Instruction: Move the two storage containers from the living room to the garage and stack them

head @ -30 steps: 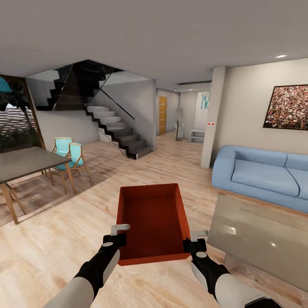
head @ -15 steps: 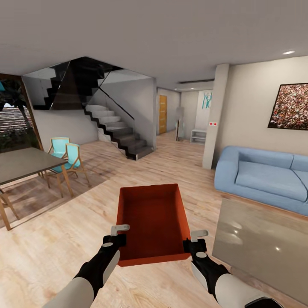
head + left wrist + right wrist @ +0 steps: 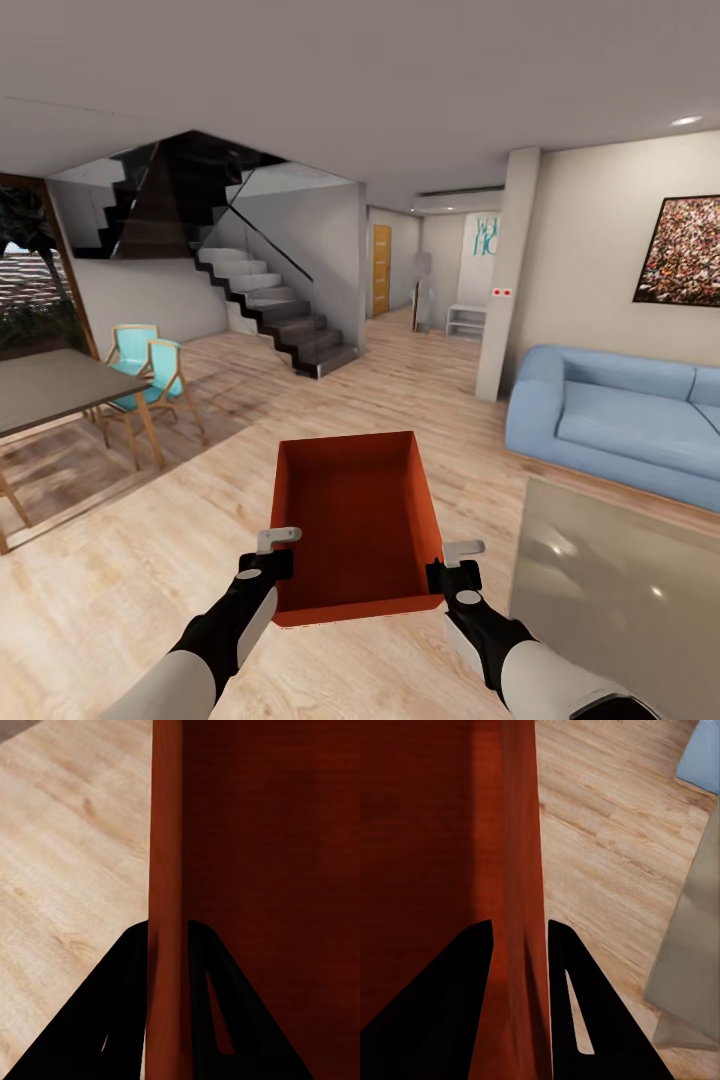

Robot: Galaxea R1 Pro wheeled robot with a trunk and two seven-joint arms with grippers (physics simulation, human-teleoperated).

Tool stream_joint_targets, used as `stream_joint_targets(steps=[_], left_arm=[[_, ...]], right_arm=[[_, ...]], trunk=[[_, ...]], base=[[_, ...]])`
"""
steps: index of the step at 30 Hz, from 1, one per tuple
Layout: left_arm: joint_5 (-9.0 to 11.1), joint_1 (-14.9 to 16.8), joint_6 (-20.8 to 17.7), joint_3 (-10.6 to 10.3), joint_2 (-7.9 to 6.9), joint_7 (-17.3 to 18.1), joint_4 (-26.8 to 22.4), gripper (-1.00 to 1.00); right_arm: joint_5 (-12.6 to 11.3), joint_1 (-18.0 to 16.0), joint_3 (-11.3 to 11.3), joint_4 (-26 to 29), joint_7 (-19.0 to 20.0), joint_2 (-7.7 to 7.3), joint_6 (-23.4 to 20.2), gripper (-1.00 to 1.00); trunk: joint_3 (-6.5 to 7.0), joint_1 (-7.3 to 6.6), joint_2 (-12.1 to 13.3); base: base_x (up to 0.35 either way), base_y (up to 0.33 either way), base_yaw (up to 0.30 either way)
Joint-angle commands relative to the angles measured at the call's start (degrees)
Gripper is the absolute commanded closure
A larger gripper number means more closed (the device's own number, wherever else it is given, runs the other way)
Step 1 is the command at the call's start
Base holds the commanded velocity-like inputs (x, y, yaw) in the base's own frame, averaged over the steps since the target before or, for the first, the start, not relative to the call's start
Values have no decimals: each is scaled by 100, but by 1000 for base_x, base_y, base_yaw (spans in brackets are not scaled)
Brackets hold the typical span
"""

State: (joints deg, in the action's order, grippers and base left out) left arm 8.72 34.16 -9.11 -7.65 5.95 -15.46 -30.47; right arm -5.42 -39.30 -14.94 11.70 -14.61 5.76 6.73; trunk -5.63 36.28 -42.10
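Squarely between the two hands sat the storage container [image 3: 356,525], carried level out in front of the trunk with its long axis running straight away from the robot. The left gripper [image 3: 266,560] was clamped on the near end of the left wall; in the left wrist view its dark fingers [image 3: 120,1012] straddled the orange rim [image 3: 166,870], one inside and one outside. The right gripper [image 3: 456,566] pinched the right wall [image 3: 521,870] the same way, so neither arm was nearer (the load was shared evenly). Beyond the container's far end, well apart from both hands, lay the wood-plank flooring [image 3: 420,370] running towards an orange door [image 3: 380,268] down the hallway. Just off the right hand stood the glass coffee table [image 3: 620,590], which I judged the tighter side for the coming drive forward.
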Motion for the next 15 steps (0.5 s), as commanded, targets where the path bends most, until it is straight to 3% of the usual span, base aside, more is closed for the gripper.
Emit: stream_joint_targets(steps=[1,10,11,15], left_arm=[[85,4,-29,-10,29,-62,-3,100],[86,3,-29,-38,13,-62,-3,100],[86,2,-29,133,52,-62,-3,100],[86,4,-29,133,48,-62,-3,100]], right_arm=[[-25,-7,-15,8,3,34,36,100],[-120,-7,-118,0,-23,34,31,100],[78,-7,147,0,55,215,30,100],[78,-7,142,-1,55,211,30,100]], trunk=[[-9,5,-7],[-9,5,-7],[-9,5,-7],[-9,5,-7]], base=[[321,0,0],[322,0,0],[322,0,0],[322,0,0]])
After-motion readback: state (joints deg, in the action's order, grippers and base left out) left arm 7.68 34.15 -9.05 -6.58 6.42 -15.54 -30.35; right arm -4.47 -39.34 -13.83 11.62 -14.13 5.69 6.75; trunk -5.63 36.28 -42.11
